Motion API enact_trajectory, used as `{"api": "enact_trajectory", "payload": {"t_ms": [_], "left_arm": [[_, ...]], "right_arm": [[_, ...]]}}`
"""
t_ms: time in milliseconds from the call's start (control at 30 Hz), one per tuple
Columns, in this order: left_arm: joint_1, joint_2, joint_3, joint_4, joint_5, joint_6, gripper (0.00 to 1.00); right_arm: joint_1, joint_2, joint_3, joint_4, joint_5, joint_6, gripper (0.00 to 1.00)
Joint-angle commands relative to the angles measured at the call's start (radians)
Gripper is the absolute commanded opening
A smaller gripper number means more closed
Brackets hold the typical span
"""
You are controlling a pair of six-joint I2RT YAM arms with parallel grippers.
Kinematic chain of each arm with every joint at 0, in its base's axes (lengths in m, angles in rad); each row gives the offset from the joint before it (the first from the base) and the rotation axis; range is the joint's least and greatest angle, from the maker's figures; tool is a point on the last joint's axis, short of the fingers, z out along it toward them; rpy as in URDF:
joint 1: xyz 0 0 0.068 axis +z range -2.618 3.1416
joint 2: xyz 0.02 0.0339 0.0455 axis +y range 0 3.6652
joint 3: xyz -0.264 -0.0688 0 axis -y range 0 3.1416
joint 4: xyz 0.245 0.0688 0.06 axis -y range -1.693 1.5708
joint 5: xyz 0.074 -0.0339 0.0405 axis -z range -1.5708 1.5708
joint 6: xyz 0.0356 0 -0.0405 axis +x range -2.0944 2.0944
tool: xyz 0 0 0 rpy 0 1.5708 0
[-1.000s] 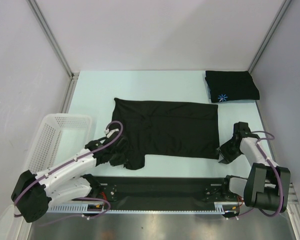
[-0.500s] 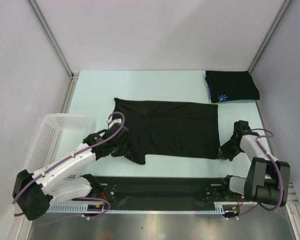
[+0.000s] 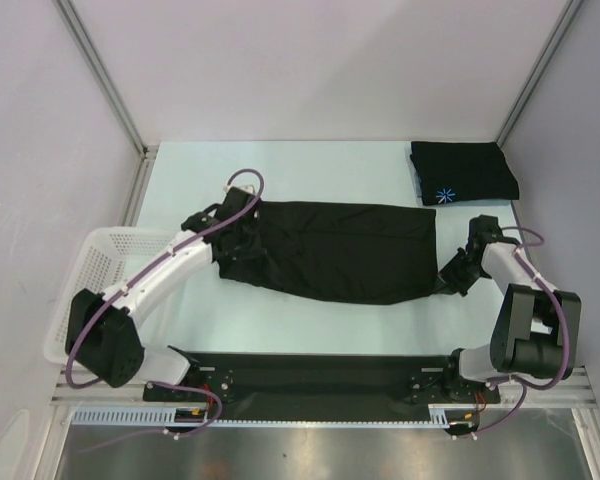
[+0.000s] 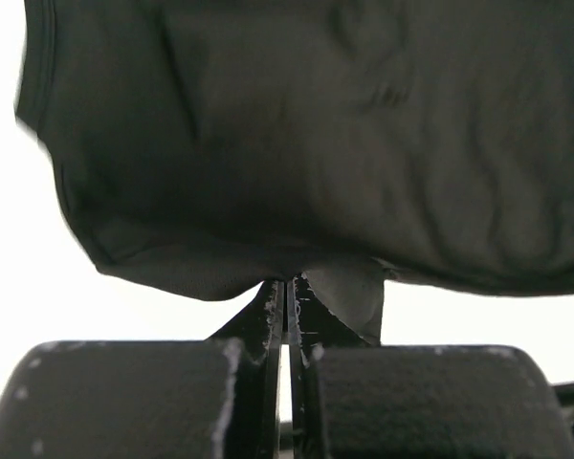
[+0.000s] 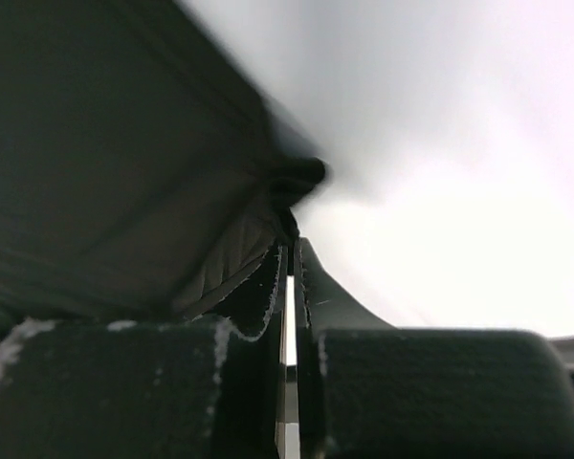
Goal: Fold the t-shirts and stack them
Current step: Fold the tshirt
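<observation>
A black t-shirt (image 3: 340, 250) lies spread across the middle of the table, its near edge lifted and folding toward the back. My left gripper (image 3: 242, 232) is shut on the shirt's left near edge; in the left wrist view the cloth (image 4: 297, 172) hangs from the closed jaws. My right gripper (image 3: 450, 280) is shut on the shirt's right near corner, and the right wrist view shows the fabric (image 5: 124, 191) pinched at the fingertips. A folded black t-shirt (image 3: 464, 172) with a light-blue starburst logo (image 3: 443, 195) lies at the back right.
A white mesh basket (image 3: 90, 275) stands at the left edge of the table, beside my left arm. Metal frame posts rise at the back corners. A black base rail runs along the near edge.
My left gripper has carried the shirt's near-left edge up and toward the back, over the shirt. My right gripper closed in on the right near corner and lifted it slightly.
</observation>
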State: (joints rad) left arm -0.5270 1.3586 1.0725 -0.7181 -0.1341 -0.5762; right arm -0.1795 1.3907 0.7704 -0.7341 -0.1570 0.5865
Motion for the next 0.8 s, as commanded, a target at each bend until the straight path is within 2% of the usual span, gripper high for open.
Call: {"api": "enact_trajectory", "payload": {"t_ms": [0,367,767], "left_arm": [[0.031,0.057,0.111,0.046,0.031,0.084,0.0],[0.12,0.29,0.357,0.048,0.079,0.142,0.0],[0.186,0.415,0.517,0.035,0.116,0.165,0.0]], "right_arm": [[0.003,0.047,0.081,0.012,-0.048,-0.045,0.0],[-0.002,0.217,0.273,0.01,-0.087,-0.094,0.0],[-0.008,0.373,0.464,-0.011,-0.105,-0.105,0.0]]}}
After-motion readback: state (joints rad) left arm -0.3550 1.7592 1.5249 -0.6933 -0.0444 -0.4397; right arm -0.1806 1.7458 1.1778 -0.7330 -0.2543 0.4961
